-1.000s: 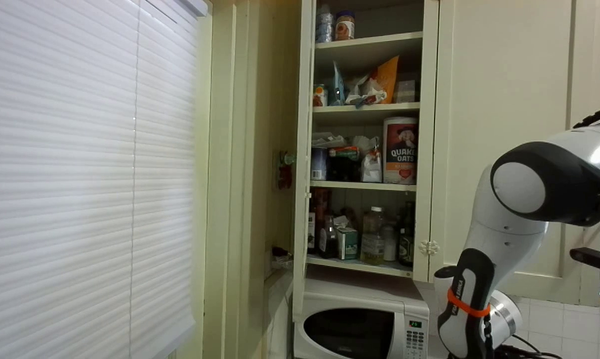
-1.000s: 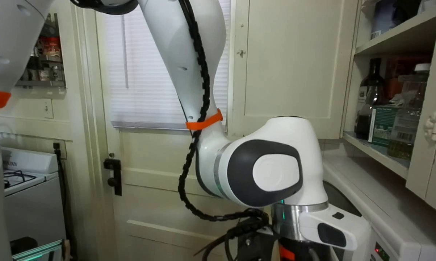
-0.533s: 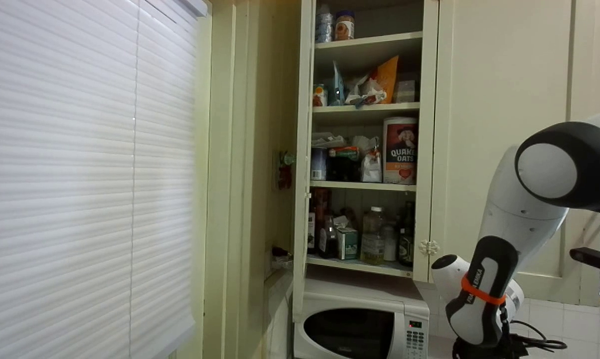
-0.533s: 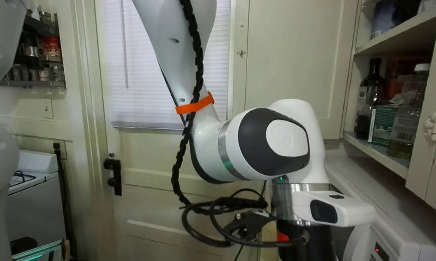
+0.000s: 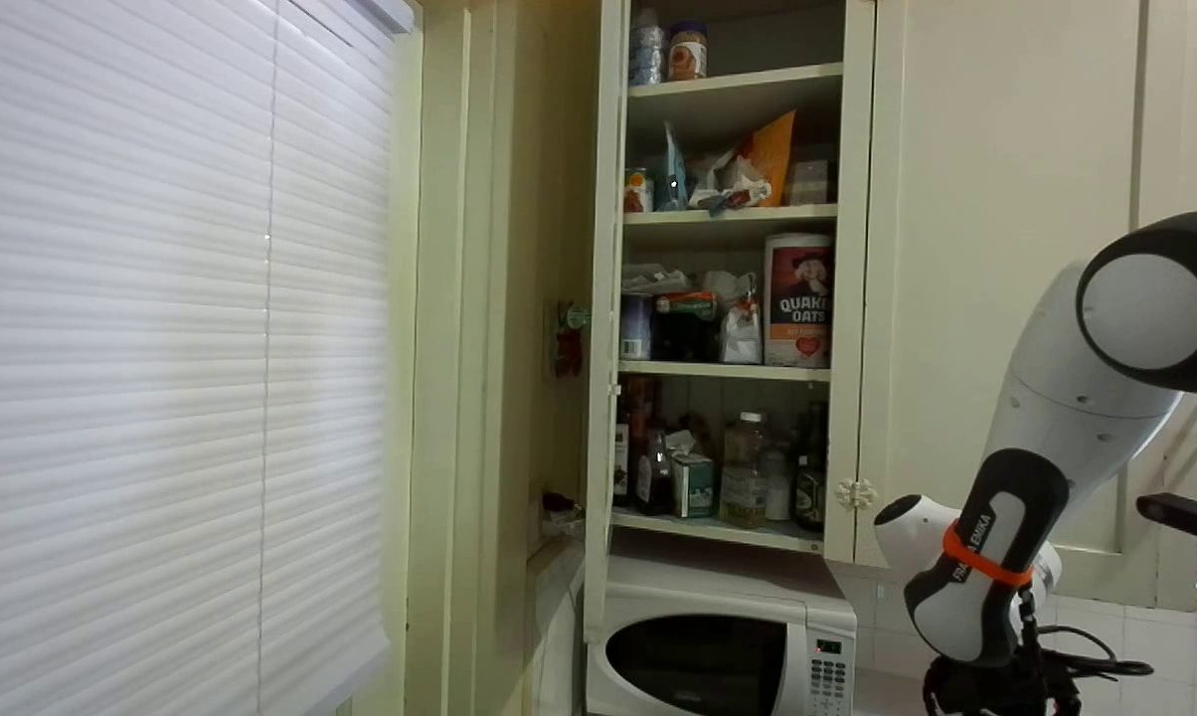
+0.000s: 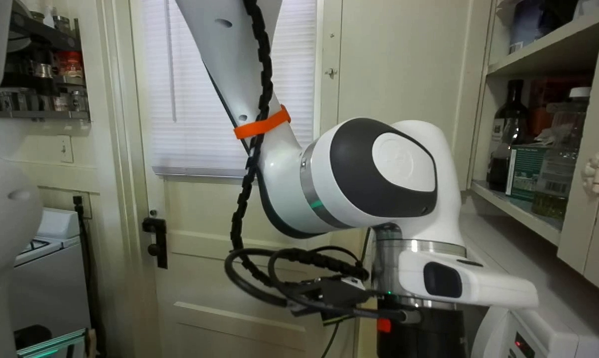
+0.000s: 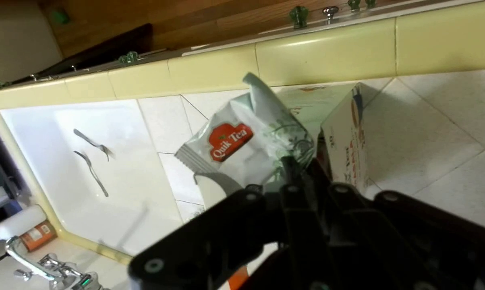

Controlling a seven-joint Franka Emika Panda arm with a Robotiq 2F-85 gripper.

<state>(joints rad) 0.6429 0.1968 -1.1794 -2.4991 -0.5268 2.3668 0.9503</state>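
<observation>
Quik Tea pkt (image 7: pixel 246 139) | pinched in end effector (image 7: pixel 301 163) | juts fwd

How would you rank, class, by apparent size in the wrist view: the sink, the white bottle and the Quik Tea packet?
1. Sink
2. Quik Tea packet, seen nearer than the others
3. White bottle

In the wrist view, you see your black fingers (image 7: pixel 293 175), a silvery-white packet (image 7: pixel 258 139) patterned with grey-green foliage and white lettering on red, a pale box (image 7: pixel 342 141) lettered in red, a white-tiled table (image 7: pixel 423 133) edged in yellow, and a white sink (image 7: pixel 127 157).
</observation>
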